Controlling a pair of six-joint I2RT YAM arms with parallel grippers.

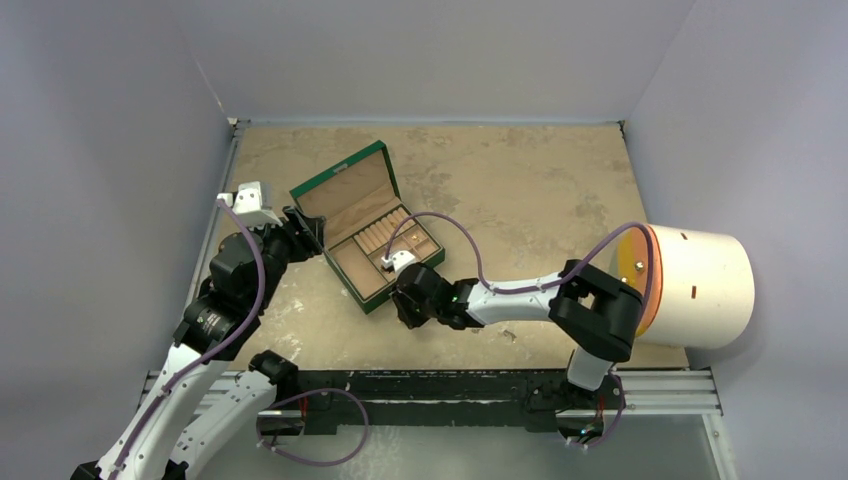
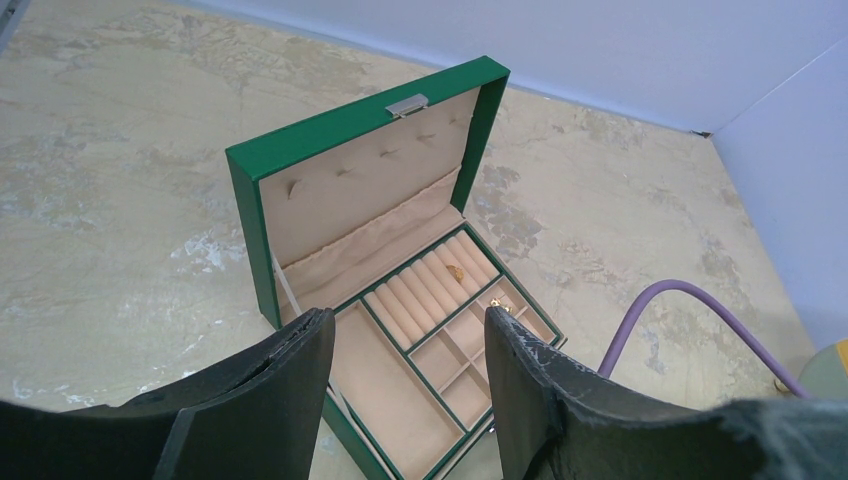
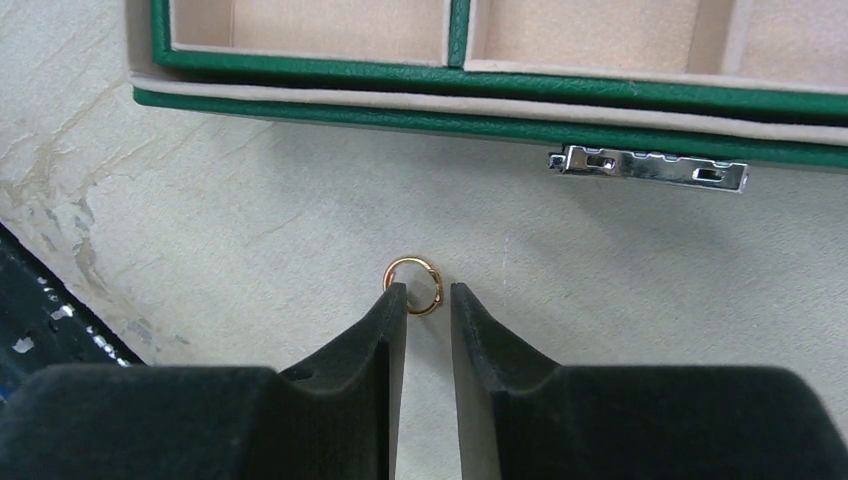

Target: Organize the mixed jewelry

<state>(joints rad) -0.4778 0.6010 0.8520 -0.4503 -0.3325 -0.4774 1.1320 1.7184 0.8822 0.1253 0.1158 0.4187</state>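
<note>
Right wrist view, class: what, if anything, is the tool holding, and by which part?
Nothing: the gold ring lies on the table at the right tool's tips, jaws slightly apart.

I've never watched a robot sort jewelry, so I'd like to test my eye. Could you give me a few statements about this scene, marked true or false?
1. The green jewelry box stands open. True.
2. A gold ring lies on the table outside the box, at the tips of the right tool. True.
3. The left tool is clamped on a ring. False: its fingers are spread wide and hold nothing.
4. Every slot inside the box is bare. False: a small gold piece sits among the ring rolls.
</note>
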